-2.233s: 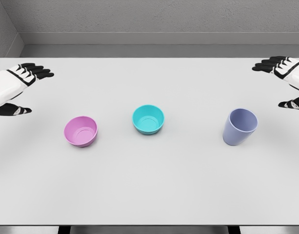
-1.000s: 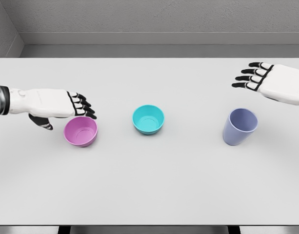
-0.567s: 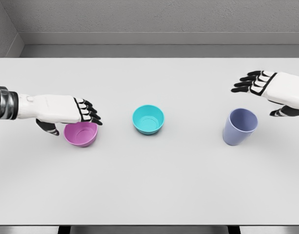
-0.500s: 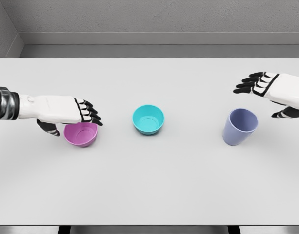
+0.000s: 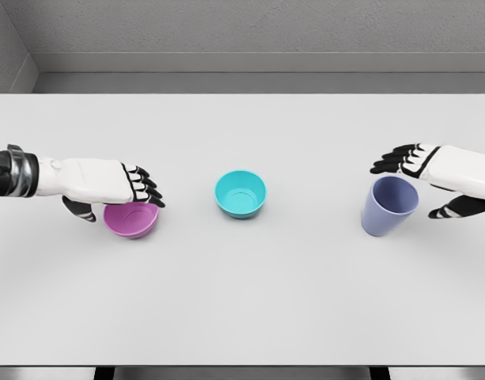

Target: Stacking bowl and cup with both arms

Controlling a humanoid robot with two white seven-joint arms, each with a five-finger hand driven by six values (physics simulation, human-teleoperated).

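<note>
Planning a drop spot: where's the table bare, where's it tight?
Bare: the table in front of the row, and behind it. Gaps flank the teal bowl. Tight: left hand over pink bowl, right hand beside the cup.

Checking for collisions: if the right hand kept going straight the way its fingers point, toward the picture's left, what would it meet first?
Probably the lavender cup: the right hand sits open beside its rim. If the fingers pass above or behind the rim, which depth leaves unclear, the way looks free.

Upright pink bowl (image 5: 132,221), teal bowl (image 5: 240,194), lavender cup (image 5: 388,206).
</note>
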